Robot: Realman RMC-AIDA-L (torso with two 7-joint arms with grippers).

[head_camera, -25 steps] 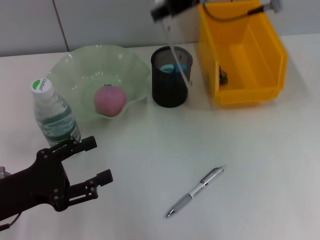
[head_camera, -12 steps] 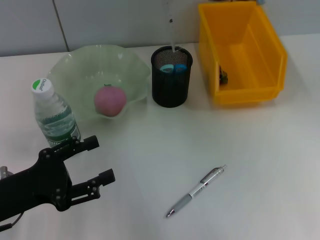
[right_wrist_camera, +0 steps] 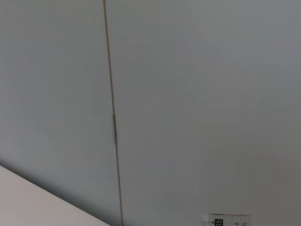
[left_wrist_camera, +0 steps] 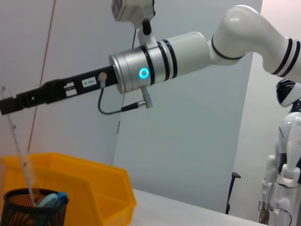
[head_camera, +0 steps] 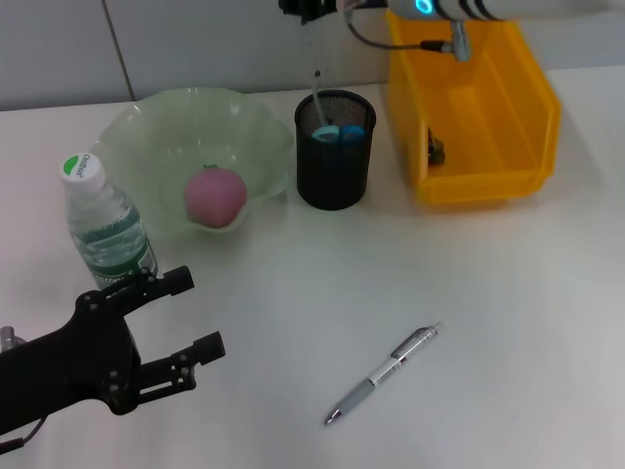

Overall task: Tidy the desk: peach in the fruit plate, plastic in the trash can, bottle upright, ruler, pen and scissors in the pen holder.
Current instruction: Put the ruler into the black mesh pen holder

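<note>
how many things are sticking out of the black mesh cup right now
2: the ruler stands in the pen holder, its top at the right pincer, and the blue-handled scissors show at the rim. Anything lower is hidden.

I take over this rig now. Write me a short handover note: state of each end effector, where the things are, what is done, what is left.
Right end effector: above the pen holder, shut on the ruler, whose lower end is already inside the holder.
Left end effector: open, idle, low over the desk in front of the bottle.
Done: peach in the fruit plate; bottle upright; scissors in the holder; a small dark item lies in the trash can, what it is I cannot tell.
Left: release the ruler; put the pen, lying on the desk, into the holder.
</note>
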